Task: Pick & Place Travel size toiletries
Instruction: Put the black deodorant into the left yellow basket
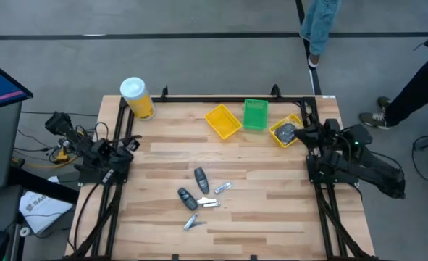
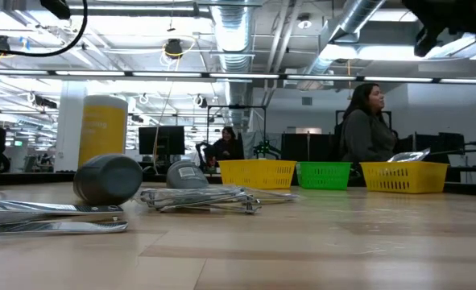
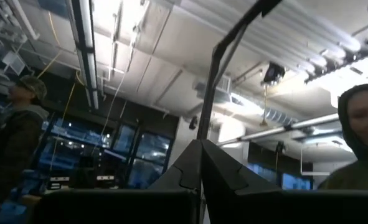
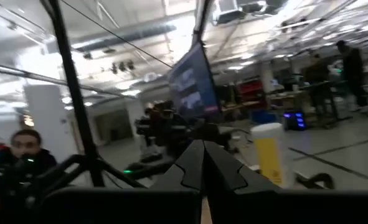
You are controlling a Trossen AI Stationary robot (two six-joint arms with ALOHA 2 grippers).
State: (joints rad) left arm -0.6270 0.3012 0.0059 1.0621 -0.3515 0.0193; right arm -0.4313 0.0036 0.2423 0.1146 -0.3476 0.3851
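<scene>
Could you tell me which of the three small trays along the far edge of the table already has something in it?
The right-hand yellow tray, nearest the right gripper, holds grey items; the green tray and other yellow tray look empty.

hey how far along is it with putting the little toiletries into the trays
Barely started, apparently. One yellow tray at the right already holds greyish pieces. Nothing is in hand: the left gripper and right gripper sit at the table's edges, fingers closed in the wrist views. Left: two dark oblong pieces and three silver clippers mid-table; the green tray looks empty.
</scene>
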